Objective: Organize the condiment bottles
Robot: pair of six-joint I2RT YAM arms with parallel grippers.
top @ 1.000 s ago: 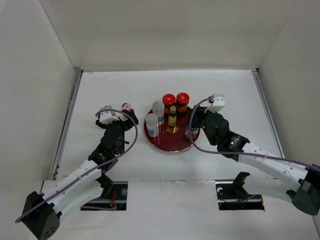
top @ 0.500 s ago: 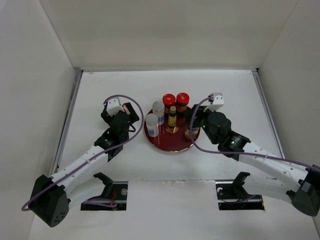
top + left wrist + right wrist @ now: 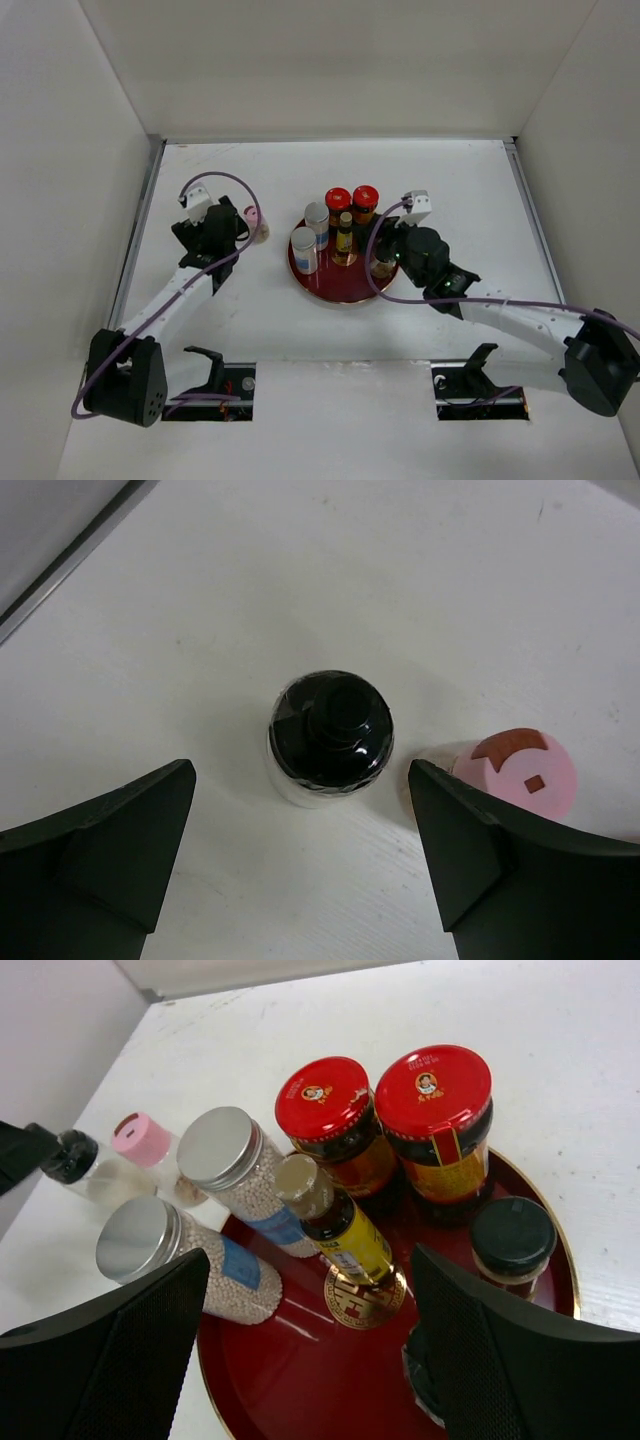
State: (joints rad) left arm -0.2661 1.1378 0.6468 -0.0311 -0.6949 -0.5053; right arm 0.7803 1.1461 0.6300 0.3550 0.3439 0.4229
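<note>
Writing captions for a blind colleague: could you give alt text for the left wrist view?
A black-capped bottle stands upright on the white table, between the open fingers of the left gripper, touching neither. A pink-capped bottle stands beside it.

Two red-capped jars (image 3: pixel 323 1097) (image 3: pixel 432 1077), two silver-capped (image 3: pixel 215 1147) (image 3: pixel 138 1239), two black-capped (image 3: pixel 513 1235) (image 3: pixel 68 1155), one amber bottle (image 3: pixel 305 1185) — one tray (image 3: pixel 300 1380).

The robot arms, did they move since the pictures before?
The left gripper swung left, away from the dark red tray, and now hangs open over a black-capped bottle beside the pink-capped bottle. The right gripper edged left toward the tray. Bottles on the tray stayed put.
</note>
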